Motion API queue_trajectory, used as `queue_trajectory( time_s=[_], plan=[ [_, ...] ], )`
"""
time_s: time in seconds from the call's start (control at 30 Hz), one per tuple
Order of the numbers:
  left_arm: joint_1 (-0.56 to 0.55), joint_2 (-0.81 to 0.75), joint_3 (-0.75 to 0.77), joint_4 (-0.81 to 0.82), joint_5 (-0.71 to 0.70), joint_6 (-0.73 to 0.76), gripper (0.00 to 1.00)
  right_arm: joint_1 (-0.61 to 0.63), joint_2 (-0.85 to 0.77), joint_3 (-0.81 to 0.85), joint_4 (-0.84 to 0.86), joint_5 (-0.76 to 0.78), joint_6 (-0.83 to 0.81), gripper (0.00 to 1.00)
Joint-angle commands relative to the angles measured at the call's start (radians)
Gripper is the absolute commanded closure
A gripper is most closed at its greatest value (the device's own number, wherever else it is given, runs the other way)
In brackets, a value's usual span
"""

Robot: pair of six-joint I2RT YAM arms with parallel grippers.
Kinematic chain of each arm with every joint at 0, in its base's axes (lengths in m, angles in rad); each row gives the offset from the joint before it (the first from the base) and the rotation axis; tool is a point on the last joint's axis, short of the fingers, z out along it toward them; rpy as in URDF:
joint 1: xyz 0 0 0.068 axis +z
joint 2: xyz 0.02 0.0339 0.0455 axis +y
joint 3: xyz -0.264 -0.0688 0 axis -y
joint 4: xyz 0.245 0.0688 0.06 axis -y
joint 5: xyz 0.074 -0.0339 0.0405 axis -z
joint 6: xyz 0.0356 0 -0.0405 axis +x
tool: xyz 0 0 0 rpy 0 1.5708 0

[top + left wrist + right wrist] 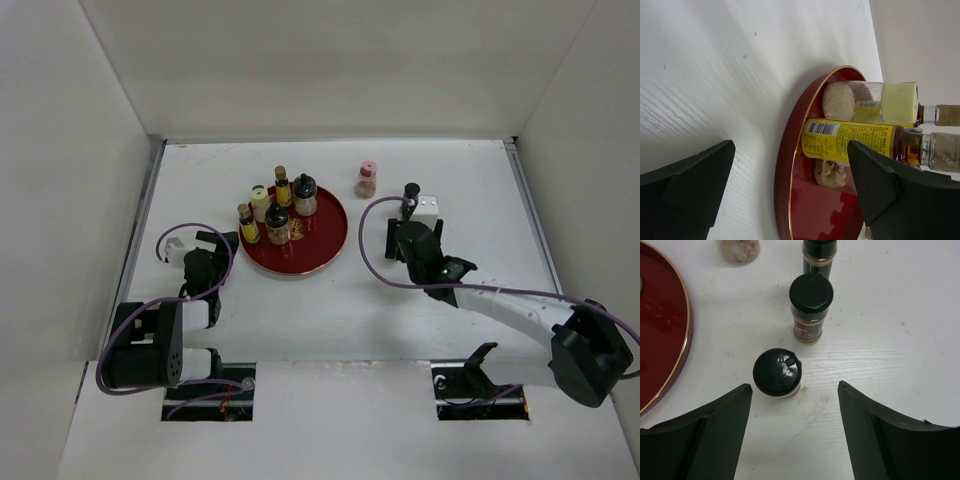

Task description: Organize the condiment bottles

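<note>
Right claw (pixel 794 390) is held wide, with a black-capped bottle (pixel 777 372) standing free on the desk (pixel 900 330) just ahead. Left claw (pixel 790 147) is held wide beside the tray (pixel 782 190).

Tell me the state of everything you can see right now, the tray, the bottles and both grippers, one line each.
Red tray: flat on the table, carrying bottles.
Bottles on the tray: standing upright.
Pink-capped bottle: upright, off the tray.
Black-capped bottles: three in a row off the tray, upright, capped.
Left gripper: open, empty, at the tray's rim.
Right gripper: open, empty, just short of the nearest black-capped bottle.
</note>
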Motion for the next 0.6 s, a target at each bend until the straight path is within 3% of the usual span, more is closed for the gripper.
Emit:
queue_trajectory(
  time_s=[0.0, 0.2, 0.57],
  plan=[
    [0.002, -0.019, 0.016, 0.038, -0.002, 0.007, 0.00, 0.000, 0.042, 0.059, 0.037, -0.015, 0.026, 0.23],
    [0.000, -0.016, 0.018, 0.041, 0.006, 0.006, 0.00, -0.026, 0.125, 0.095, 0.079, -0.050, 0.026, 0.25],
    [-0.007, -0.004, 0.024, 0.041, 0.006, 0.004, 0.00, -0.067, 0.224, 0.124, 0.148, -0.055, 0.015, 0.37]
  ],
)
